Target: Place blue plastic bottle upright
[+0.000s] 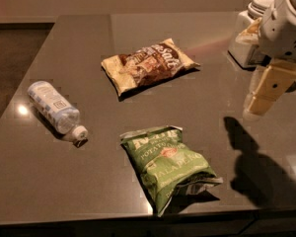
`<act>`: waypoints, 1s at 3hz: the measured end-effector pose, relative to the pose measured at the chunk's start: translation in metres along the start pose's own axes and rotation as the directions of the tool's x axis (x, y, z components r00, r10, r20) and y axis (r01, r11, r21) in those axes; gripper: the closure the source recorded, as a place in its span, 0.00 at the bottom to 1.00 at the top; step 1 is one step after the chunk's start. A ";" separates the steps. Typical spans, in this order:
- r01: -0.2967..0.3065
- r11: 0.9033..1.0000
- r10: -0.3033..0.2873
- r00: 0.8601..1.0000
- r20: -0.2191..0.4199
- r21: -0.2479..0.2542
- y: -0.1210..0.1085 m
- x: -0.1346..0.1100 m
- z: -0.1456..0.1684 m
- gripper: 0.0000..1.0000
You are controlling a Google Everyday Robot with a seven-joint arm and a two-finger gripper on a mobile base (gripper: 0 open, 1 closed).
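Note:
The blue plastic bottle point(54, 111) lies on its side at the left of the dark table point(89, 186), its white cap pointing toward the front right. My gripper point(259, 106) hangs above the table at the right edge of the camera view, far from the bottle, with nothing seen in it. Its cream-coloured fingers point(269, 87) point down and to the left, and its shadow falls on the table below it.
A brown chip bag point(148, 65) lies at the middle back. A green chip bag point(168, 164) lies near the front edge. A white lidded jar point(254, 26) stands at the back right, partly behind my arm. The table's front edge runs just below the green bag.

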State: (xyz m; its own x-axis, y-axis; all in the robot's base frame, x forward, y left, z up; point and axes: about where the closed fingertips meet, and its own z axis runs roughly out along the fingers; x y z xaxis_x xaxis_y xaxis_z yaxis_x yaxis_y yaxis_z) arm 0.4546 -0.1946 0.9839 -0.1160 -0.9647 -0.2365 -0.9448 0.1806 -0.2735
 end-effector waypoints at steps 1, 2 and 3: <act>0.097 0.995 -0.097 0.995 0.008 0.005 -0.012 -0.011 -0.006 0.00; 0.273 0.962 -0.273 0.961 0.035 0.003 -0.028 -0.037 -0.006 0.00; 0.491 0.871 -0.491 0.870 0.043 0.006 -0.039 -0.064 0.004 0.00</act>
State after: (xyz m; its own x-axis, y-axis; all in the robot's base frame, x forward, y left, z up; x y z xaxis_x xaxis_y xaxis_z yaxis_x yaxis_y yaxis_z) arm 0.5006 -0.1390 1.0058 0.3761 -0.9198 -0.1120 -0.8779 -0.3151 -0.3604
